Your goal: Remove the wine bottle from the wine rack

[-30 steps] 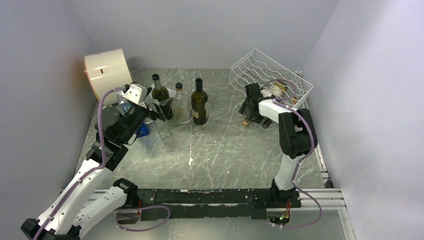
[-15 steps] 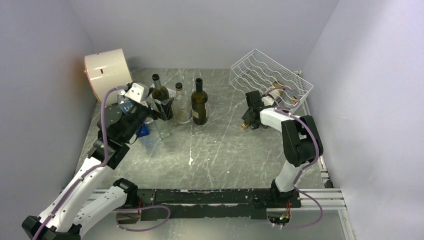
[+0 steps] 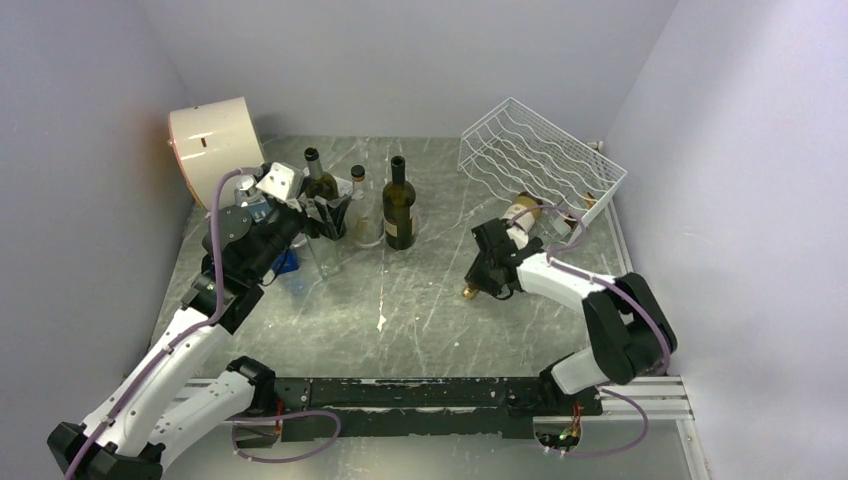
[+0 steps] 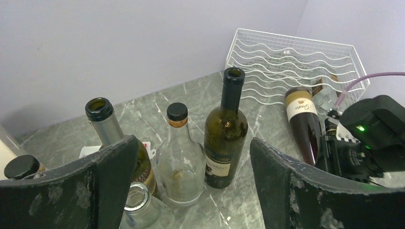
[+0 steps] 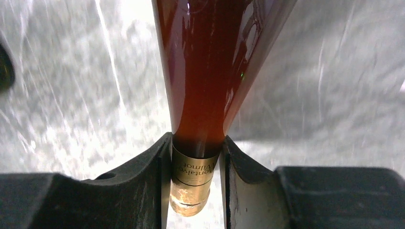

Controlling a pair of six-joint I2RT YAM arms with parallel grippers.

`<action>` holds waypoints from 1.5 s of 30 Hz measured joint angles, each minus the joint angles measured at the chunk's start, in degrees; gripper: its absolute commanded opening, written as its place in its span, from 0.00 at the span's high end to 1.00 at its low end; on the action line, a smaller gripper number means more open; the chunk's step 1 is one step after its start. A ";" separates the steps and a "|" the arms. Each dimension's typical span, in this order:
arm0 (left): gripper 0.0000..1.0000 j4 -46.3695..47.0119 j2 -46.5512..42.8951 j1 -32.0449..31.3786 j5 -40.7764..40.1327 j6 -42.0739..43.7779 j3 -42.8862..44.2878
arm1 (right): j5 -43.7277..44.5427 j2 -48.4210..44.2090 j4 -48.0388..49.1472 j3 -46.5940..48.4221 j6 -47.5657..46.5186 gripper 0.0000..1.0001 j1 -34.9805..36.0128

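Observation:
The white wire wine rack [image 3: 540, 150] stands tilted at the back right; it also shows in the left wrist view [image 4: 296, 57]. The dark wine bottle [image 3: 520, 213] lies slanted, its base by the rack's front edge and its gold-foiled neck pointing towards the table's middle. My right gripper [image 3: 488, 275] is shut on that neck; the right wrist view shows the foil clamped between the pads [image 5: 196, 167] and the reddish body [image 5: 215, 62] beyond. My left gripper [image 3: 318, 215] is open and empty among the upright bottles at the left [image 4: 191, 143].
A cream drum [image 3: 213, 140] stands at the back left. An upright green bottle [image 3: 400, 205], a clear capped bottle [image 3: 358, 200] and another dark bottle [image 3: 320, 185] stand mid-back. A clear bottle mouth [image 4: 138, 198] is below my left fingers. Small items [image 3: 585, 200] lie in the rack's right corner.
My right gripper has pulled the wine bottle by its neck out of the rack, forward and left towards the table's middle. The left arm has barely moved.

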 measured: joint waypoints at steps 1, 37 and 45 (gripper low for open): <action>0.11 0.04 0.22 0.02 0.09 -0.11 -0.07 | -0.72 -1.57 -0.72 -1.03 0.44 0.99 0.85; 0.01 11.85 11.74 -27.87 10.58 6.73 -6.21 | -30.60 -33.24 -22.91 -4.04 -19.74 1.00 2.58; 0.01 12.04 23.67 -41.83 5.57 24.90 -3.98 | -32.79 -37.55 -26.75 -4.11 -21.07 1.00 2.58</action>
